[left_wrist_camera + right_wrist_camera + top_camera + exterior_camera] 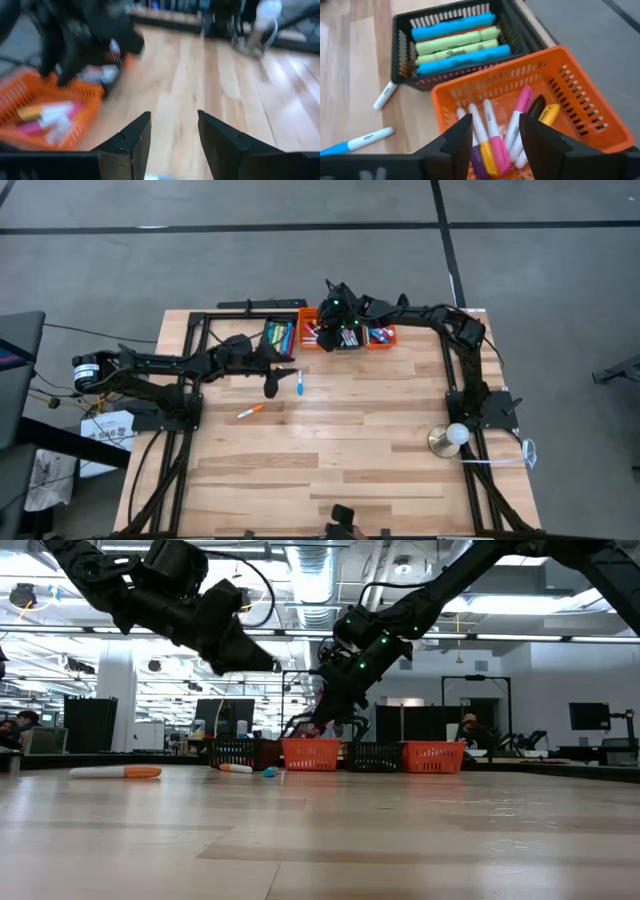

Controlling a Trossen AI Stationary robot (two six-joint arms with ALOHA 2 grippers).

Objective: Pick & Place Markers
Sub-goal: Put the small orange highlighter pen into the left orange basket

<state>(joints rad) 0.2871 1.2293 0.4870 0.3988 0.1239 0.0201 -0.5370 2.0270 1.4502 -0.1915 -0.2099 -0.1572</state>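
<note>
1. Most markers already lie in the far bins (345, 335); judging by that, little is left.
2. Nearest, an orange-capped marker (250, 411) lies loose on the pale wood-plank surface (330, 450).
3. The left claw (272, 385) hovers released and empty beside a blue marker (299, 383).
4. Farther, the right claw (492, 137) hangs released over a slotted plastic orange bin (570, 95) of slim, glossy markers.

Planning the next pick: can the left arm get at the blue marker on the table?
Probably yes. The left gripper hangs open right beside the blue marker, with bare table between and nothing over it.
</note>
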